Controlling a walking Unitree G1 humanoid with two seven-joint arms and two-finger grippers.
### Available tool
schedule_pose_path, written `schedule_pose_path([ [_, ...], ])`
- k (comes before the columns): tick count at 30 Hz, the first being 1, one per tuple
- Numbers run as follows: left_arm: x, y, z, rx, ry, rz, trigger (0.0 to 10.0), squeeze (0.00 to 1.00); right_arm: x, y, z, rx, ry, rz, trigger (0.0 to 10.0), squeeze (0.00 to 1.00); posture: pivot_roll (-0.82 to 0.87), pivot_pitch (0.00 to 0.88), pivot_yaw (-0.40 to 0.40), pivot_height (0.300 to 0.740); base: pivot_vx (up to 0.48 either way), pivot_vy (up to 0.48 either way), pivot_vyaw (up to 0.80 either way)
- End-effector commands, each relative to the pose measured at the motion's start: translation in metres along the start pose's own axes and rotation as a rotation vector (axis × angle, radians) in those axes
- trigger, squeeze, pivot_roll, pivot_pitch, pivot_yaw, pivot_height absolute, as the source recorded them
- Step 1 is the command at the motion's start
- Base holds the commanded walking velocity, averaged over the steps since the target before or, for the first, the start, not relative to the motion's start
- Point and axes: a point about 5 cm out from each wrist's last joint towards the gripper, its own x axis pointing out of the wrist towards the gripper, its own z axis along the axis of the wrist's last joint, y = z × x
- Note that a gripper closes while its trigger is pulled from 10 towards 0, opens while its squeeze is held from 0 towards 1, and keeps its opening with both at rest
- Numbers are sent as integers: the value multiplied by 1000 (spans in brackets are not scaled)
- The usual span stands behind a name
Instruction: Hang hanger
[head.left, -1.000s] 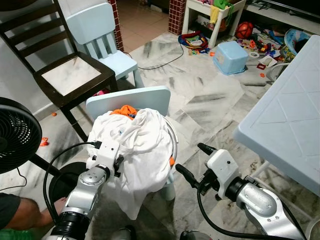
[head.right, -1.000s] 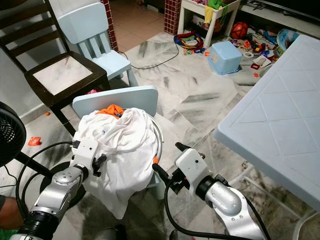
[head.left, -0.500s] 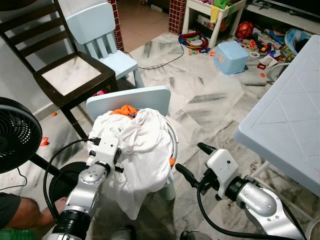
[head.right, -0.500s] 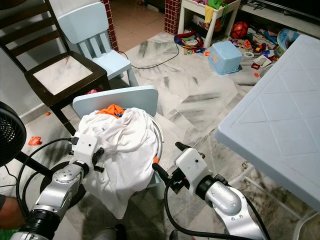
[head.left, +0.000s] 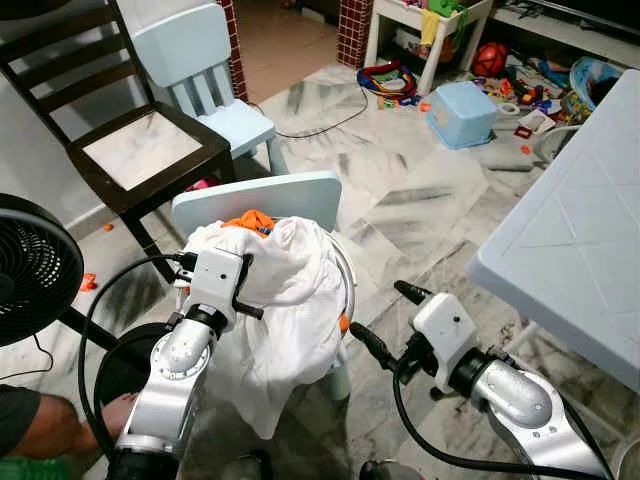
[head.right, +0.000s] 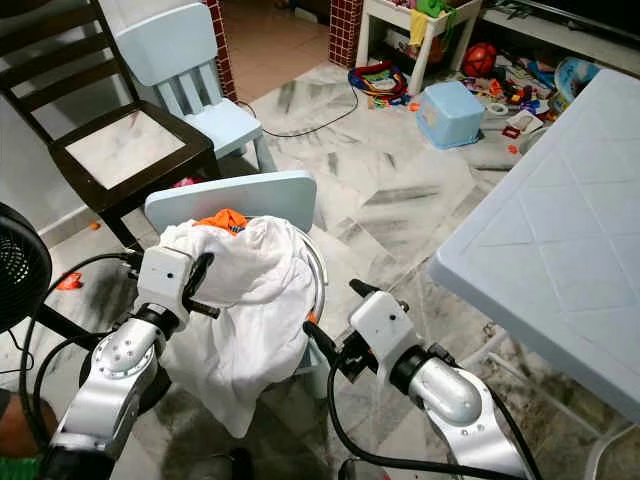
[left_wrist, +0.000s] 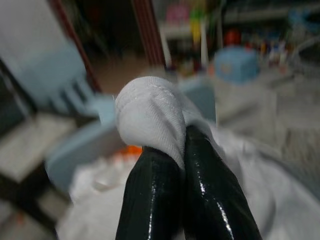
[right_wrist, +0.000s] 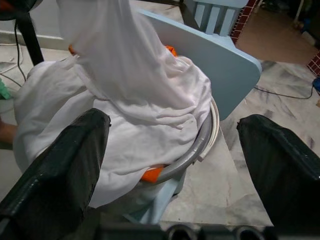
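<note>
The left gripper is raised, its fingers pinched on a fold of the white shirt heaped on the small chair. The right gripper hangs low beside it, fingers spread wide.

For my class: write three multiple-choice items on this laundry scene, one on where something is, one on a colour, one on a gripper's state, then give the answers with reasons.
1. Where does the white garment lie?
A. On the dark wooden chair
B. Heaped in the basin on the small light blue chair
C. On the white table

2. What colour is the cloth peeking out under the white garment?
A. Orange
B. Green
C. Black

3. How is the left gripper?
A. Open above the floor
B. Shut on a hanger
C. Shut on a fold of the white garment

Answers:
1 B: the pile fills the round basin on the small light blue chair.
2 A: orange cloth shows at the top of the pile.
3 C: in the left wrist view, both fingers pinch white fabric.
</note>
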Motion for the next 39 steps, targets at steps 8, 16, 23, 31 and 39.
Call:
schedule_pose_path([
  [8,-21,-5,15,57,-24,50,0,0,9,-9,-5,67,-14,-86,10000,0,-16,79,-26,740,0,0,0],
  [16,-33,4,3,57,57,32,902,0,17,-27,-8,247,-63,-270,10000,0,19,37,-27,740,0,0,0],
  [23,-32,-7,6,34,62,27,3333,0,14,-35,-10,293,-84,-371,10000,0,8,20,-6,740,0,0,0],
  [31,-22,-10,8,-75,66,152,10000,0,5,-50,-7,383,-140,-520,10000,0,-9,25,8,740,0,0,0],
  [39,-17,-9,9,-97,79,145,10000,0,6,-59,-11,424,-140,-600,10000,0,8,43,7,740,0,0,0],
])
